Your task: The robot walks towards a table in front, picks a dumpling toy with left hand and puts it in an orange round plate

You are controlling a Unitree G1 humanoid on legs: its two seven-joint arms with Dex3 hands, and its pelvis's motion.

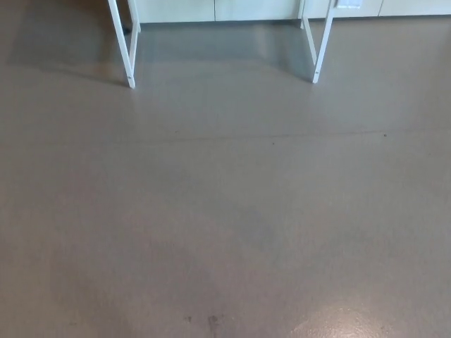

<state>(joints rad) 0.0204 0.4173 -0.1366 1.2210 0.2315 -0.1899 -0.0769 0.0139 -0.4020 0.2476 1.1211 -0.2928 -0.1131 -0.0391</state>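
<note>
Neither the dumpling toy nor the orange round plate shows in the head view. Of the table only two white legs appear at the top: a left leg (pixel 124 42) and a right leg (pixel 320 42), both standing on the floor some way ahead. The tabletop lies above the picture's edge. No part of my arms or hands shows.
Grey-brown smooth floor (pixel 225 211) fills nearly the whole view between me and the table legs. A pale wall or cabinet base (pixel 218 10) runs along the top behind the legs. A bright glare patch (pixel 352 325) lies at the bottom right.
</note>
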